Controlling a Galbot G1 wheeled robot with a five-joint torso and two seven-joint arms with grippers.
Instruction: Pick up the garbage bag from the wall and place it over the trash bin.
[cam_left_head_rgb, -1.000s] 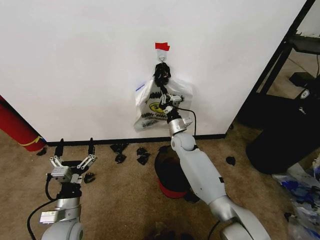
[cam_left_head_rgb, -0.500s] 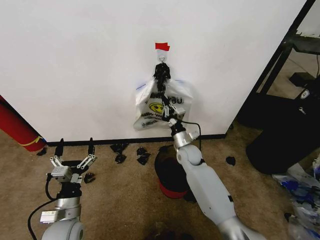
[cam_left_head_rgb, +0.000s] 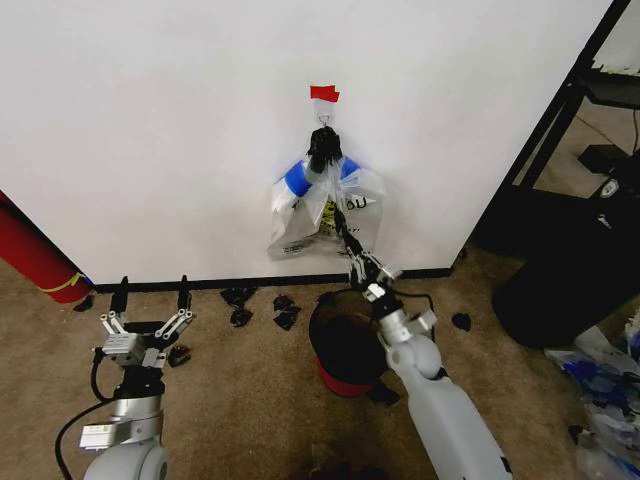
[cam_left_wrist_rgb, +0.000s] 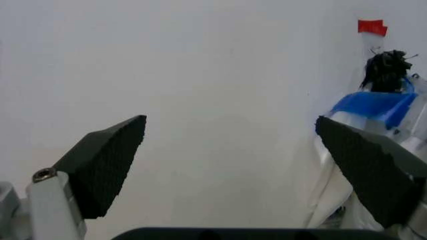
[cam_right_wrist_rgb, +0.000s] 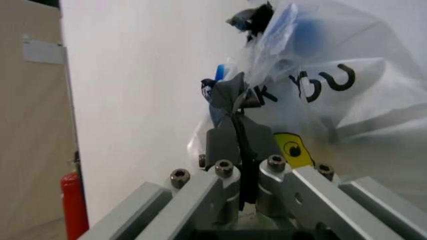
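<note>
Gripping a fold of the garbage bag (cam_left_head_rgb: 325, 212) with my right pincer (cam_left_head_rgb: 350, 238), I have the fingers pressed together on thin plastic, as the right wrist view shows with the film pinched between the dark pads (cam_right_wrist_rgb: 235, 111). The bag hangs on the wall (cam_left_head_rgb: 160, 120), its bunched black top caught on the hook (cam_left_head_rgb: 324, 121) just under the red tape piece (cam_left_head_rgb: 323, 93), with blue patches near that top, a yellow mark lower down and black lettering across the film. I judge this to be the pick-up step: the bag is held but not yet freed from the hook. The next move, as I see it, calls for pulling the held plastic down and away from the wall without tearing the film, then carrying it down to the trash bin (cam_left_head_rgb: 342, 352), which stands on the carpet below the bag and near the black baseboard (cam_left_head_rgb: 200, 283). My left pincer (cam_left_head_rgb: 146, 325) waits low, well to the left of the bin, fingers spread apart and holding nothing. Around the bin the carpet floor (cam_left_head_rgb: 240, 400) is littered with small dark scraps along the baseboard. A red cylinder (cam_left_head_rgb: 35, 255) leans at the far left of the wall, and a large black bulk (cam_left_head_rgb: 570, 270) sits off to the right of the bin beside a dark rack
</note>
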